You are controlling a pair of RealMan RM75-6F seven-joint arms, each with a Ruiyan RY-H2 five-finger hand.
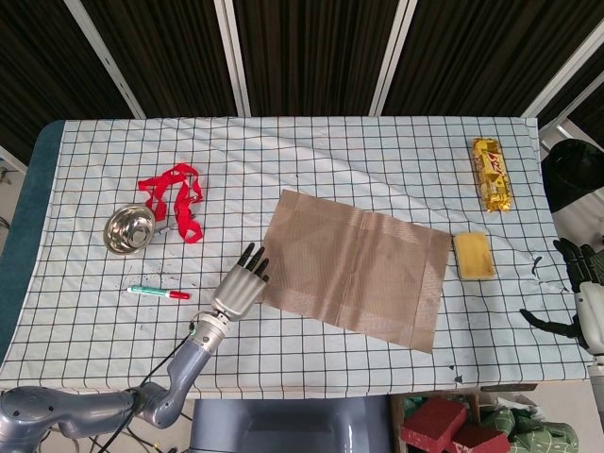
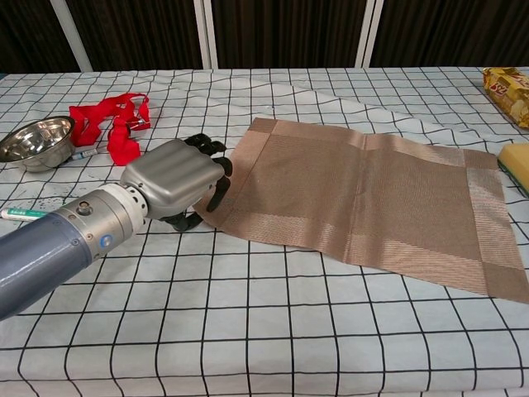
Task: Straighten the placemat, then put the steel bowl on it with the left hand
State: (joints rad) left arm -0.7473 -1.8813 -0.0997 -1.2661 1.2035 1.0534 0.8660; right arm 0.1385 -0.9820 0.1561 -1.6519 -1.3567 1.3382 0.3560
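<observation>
Left hand (image 2: 175, 178), palm down with fingers curled at the crooked brown woven placemat's (image 1: 354, 267) nine o'clock edge, seems mid-straightening; whether it grips is unclear; next, turn the mat square, then fetch the steel bowl (image 1: 129, 228) at ten o'clock

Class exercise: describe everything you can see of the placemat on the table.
The placemat is a brown woven rectangle with paler bands along its short ends and a faint centre crease. It lies flat but skewed to the checked tablecloth's grid. The left robot hand sits at its near left corner. Nothing rests on it.
</observation>
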